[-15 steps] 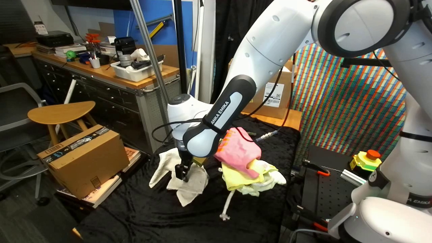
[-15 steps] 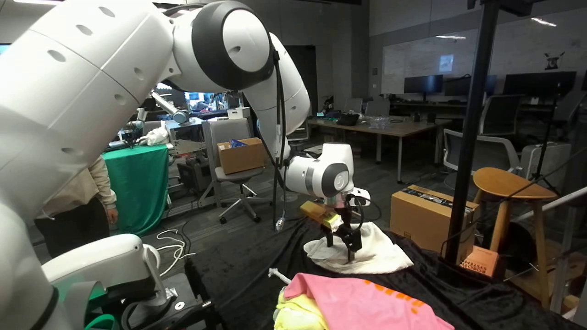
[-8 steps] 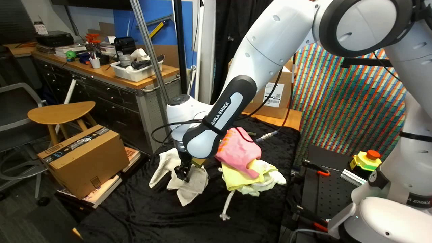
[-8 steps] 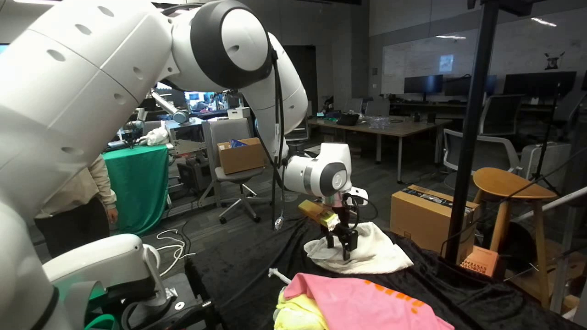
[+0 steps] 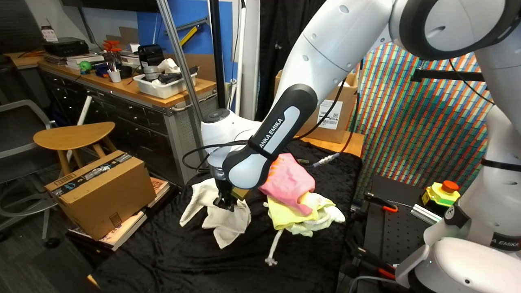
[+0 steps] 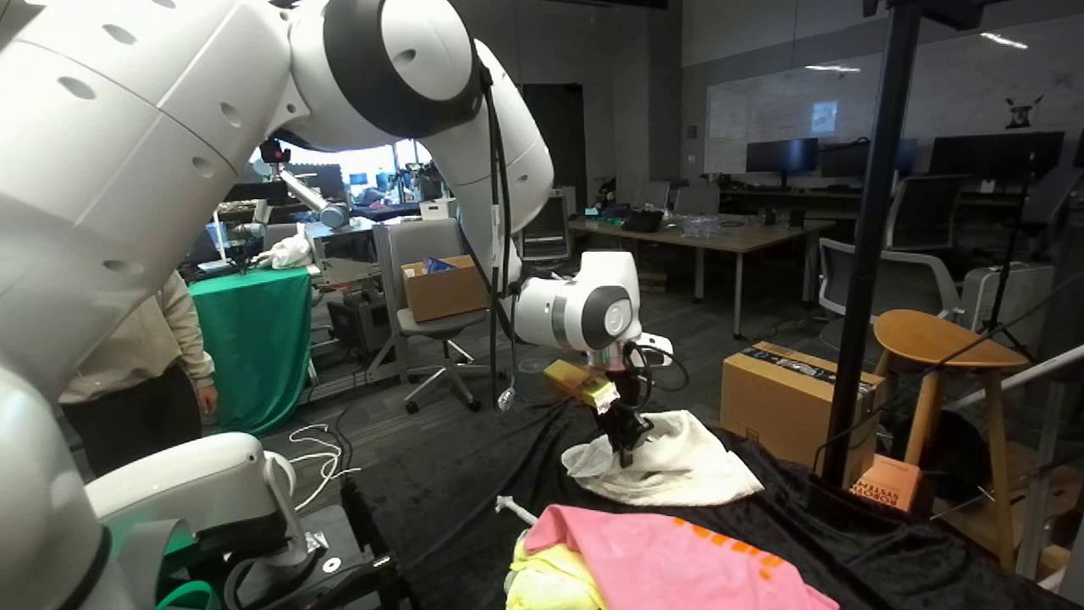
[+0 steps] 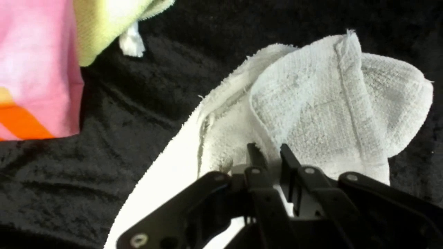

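Wrist view: close-set fingers point(image 7: 289, 162) over cloth point(image 7: 322, 114)

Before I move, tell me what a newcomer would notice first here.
First, the big white robot arm, its hand down at a rumpled white cloth on the black cover. Then the bright pink cloth, lying over a yellow cloth nearby. In an exterior view, a multicoloured checked sheet shows behind the arm.

End effector point(image 7: 273, 148) at rumpled, folded white cloth point(image 7: 322, 114); pink fabric point(image 7: 38, 65), yellow cloth point(image 7: 98, 26) upper left
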`<state>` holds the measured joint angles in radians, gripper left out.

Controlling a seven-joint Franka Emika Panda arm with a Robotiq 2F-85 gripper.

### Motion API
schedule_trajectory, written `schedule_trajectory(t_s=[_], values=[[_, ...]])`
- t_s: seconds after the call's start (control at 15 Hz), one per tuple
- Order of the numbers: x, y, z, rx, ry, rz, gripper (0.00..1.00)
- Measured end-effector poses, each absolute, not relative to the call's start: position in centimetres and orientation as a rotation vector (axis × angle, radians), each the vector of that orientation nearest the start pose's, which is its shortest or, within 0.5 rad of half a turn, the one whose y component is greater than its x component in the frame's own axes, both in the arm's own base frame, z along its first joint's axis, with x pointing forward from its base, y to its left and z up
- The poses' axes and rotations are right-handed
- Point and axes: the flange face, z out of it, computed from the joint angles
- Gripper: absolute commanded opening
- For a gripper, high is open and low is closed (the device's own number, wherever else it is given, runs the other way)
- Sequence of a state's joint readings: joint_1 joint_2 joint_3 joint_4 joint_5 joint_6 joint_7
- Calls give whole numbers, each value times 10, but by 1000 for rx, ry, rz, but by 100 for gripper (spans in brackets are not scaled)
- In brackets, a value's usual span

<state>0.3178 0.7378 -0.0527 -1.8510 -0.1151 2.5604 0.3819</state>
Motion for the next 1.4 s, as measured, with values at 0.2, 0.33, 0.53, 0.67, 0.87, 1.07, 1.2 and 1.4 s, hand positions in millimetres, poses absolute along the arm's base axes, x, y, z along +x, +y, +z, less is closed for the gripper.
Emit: schedule_trajectory(t_s=[0.2, 0.33, 0.53, 0.67, 0.87, 1.07, 1.2, 1.4], values=[[603, 173, 132, -3249, -10, -24, 2], [599, 175, 137, -3251, -21, -29, 2], [597, 174, 142, -3250, -20, -39, 1], [595, 170, 147, -3243, -2, -71, 1], [591, 158, 161, -3221, 46, -162, 1], [584, 139, 186, -3193, 105, -275, 1], [578, 125, 206, -3176, 141, -347, 1], [565, 105, 236, -3150, 185, -441, 1]])
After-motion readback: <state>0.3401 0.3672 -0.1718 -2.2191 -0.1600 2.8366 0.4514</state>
